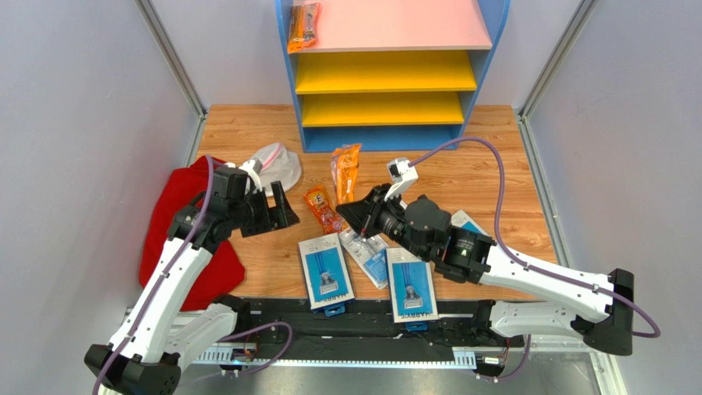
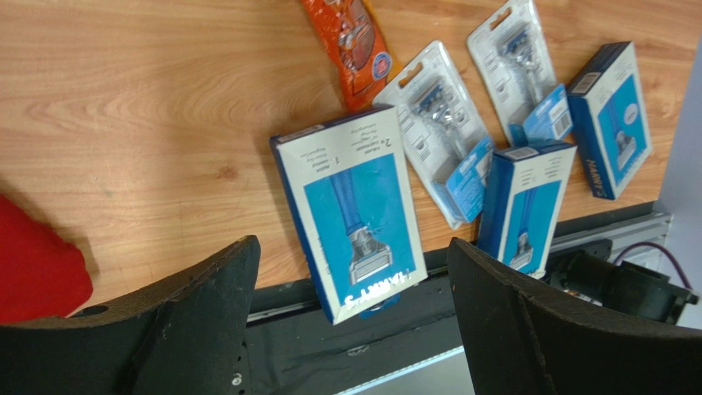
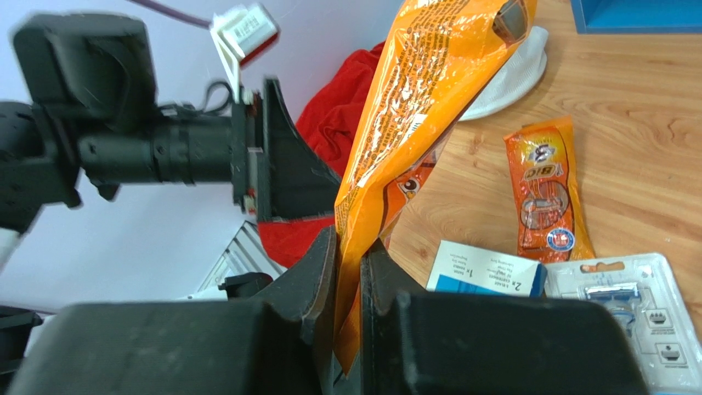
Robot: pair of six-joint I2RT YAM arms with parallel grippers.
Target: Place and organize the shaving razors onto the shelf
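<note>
Right jaws pinch an orange packet [image 3: 412, 123] by its bottom edge; left jaws gape empty. Razor packs [image 1: 327, 271] lie on the table [image 1: 247, 132], near edge, shelf [image 1: 387, 72] beyond. Best hold firmly and lift clear of them.

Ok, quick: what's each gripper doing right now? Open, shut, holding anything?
Left gripper: open, holding nothing.
Right gripper: closed on an orange packet.

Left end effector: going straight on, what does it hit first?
Probably the large blue razor pack lying flat at the table's near edge, centred between the open fingers of the left end effector. Nothing shows between; depth unclear.
</note>
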